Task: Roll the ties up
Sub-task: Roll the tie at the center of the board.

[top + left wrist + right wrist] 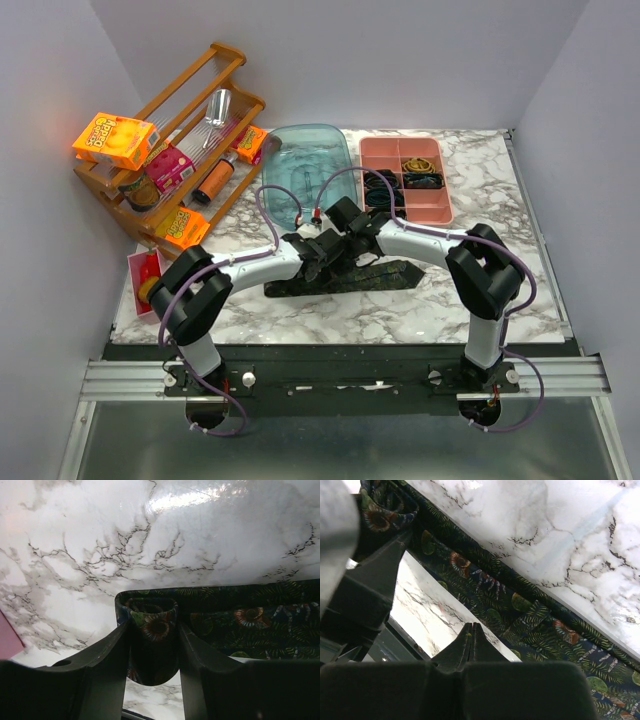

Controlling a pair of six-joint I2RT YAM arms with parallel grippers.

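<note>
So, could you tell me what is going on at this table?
The two arms are at work rolling a dark patterned tie that lies on the marble table. The left gripper has the rolled end between its fingers, and most of the tie lies flat and unrolled. The right gripper is shut and holds nothing, close beside the roll.

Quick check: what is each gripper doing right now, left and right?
Left gripper: partly open around the rolled end of the tie.
Right gripper: closed, fingertips pressed together with nothing between them, just above the tie.
</note>
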